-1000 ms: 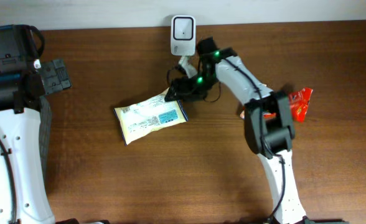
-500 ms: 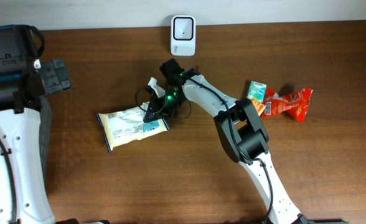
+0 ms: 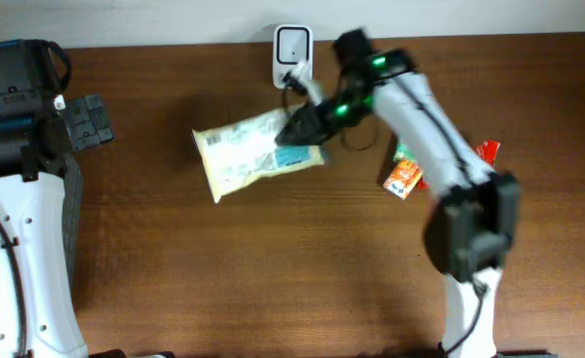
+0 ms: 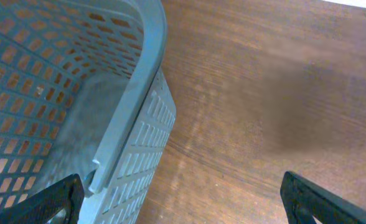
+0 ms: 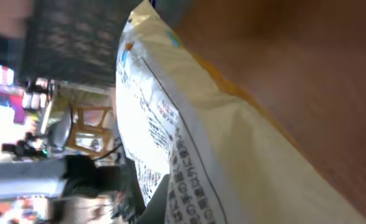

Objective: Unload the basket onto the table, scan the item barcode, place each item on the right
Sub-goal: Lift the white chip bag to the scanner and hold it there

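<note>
While our right gripper [image 3: 294, 132] clenches the pale yellow snack packet [image 3: 243, 154] at its right end, the packet stretches leftward just beside the white box-shaped scanner [image 3: 292, 45], our far-off left gripper [image 3: 87, 119] gaping.

Mock shop checkout on wooden table [image 3: 273, 288]: barcode scanner [image 3: 292, 50], grey plastic basket [image 4: 145, 74], snack bag [image 3: 238, 154].

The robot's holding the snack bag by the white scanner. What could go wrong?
The right gripper pinches only one end of the snack bag, so the bag might slip out or swing. The barcode may not end up facing the scanner; it is at the bag's free end, facing up. The right arm also passes close by the small carton and might bump it.
</note>
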{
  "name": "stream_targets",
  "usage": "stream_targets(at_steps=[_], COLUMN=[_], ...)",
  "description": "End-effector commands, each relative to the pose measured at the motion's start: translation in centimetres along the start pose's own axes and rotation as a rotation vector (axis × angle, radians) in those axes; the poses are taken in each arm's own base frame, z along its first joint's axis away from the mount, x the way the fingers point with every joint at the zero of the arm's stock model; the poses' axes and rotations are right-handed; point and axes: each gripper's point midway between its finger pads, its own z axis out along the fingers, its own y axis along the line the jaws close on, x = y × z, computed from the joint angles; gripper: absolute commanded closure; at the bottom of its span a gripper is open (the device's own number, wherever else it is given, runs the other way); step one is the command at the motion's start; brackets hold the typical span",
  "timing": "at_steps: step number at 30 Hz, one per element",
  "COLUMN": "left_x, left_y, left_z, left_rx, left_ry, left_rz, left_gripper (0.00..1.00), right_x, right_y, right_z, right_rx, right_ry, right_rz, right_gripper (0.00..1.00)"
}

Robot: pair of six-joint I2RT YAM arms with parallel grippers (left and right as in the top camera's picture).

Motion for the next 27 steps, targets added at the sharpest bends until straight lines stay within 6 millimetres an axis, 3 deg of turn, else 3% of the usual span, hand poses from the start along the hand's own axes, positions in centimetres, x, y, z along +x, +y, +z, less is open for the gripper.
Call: stream_targets(at_steps=[1, 6, 13, 14, 16, 17, 19, 20, 23, 24, 27], left_x=[0.0, 0.0, 0.0, 0.0, 0.0, 0.0, 0.0, 0.0, 0.0, 0.0, 0.0], left_y=[0.1, 0.1, 0.1, 0.1, 0.1, 0.1, 0.1, 0.1, 0.1, 0.1, 0.1], left_z=[0.1, 0.1, 0.1, 0.1, 0.1, 0.1, 0.1, 0.1, 0.1, 0.1, 0.1], left_rx=[-0.007, -0.007, -0.007, -0.007, -0.007, -0.007, -0.007, -0.007, -0.007, -0.007, -0.007], left_ry=[0.002, 0.002, 0.002, 0.002, 0.002, 0.002, 0.002, 0.002, 0.002, 0.002, 0.002], left_rz=[-0.013, -0.013, -0.013, -0.013, -0.013, -0.013, -0.013, -0.013, -0.013, -0.013, -0.013], left_gripper=[0.01, 0.01, 0.01, 0.01, 0.01, 0.01, 0.01, 0.01, 0.01, 0.01, 0.01], right_x=[-1.3, -1.9, -1.7, -2.0, -2.9, -3.3, -4.1, -5.0, -8.6, -9.6, -12.9], right_y=[4.5, 2.7, -0.2, -1.4, -5.8, -8.4, -10.1, -10.9, -10.9, -10.7, -11.1], right_z=[-5.1, -10.7, -14.9, -15.1, -15.6, -16.2, -16.8, -17.6, -20.7, -21.0, -19.1], right_rx=[-0.043, 0.004, 0.093, 0.155, 0.433, 0.669, 0.912, 1.113, 1.63, 1.718, 1.888], right_ry=[-0.114, -0.233, -0.303, -0.297, -0.271, -0.24, -0.215, -0.205, -0.254, -0.246, -0.168], right_rz=[-0.224, -0.236, -0.222, -0.172, -0.028, 0.005, -0.005, -0.04, -0.137, -0.188, -0.4], right_gripper=[0.96, 0.96, 0.96, 0.96, 0.96, 0.96, 0.96, 0.96, 0.96, 0.96, 0.96])
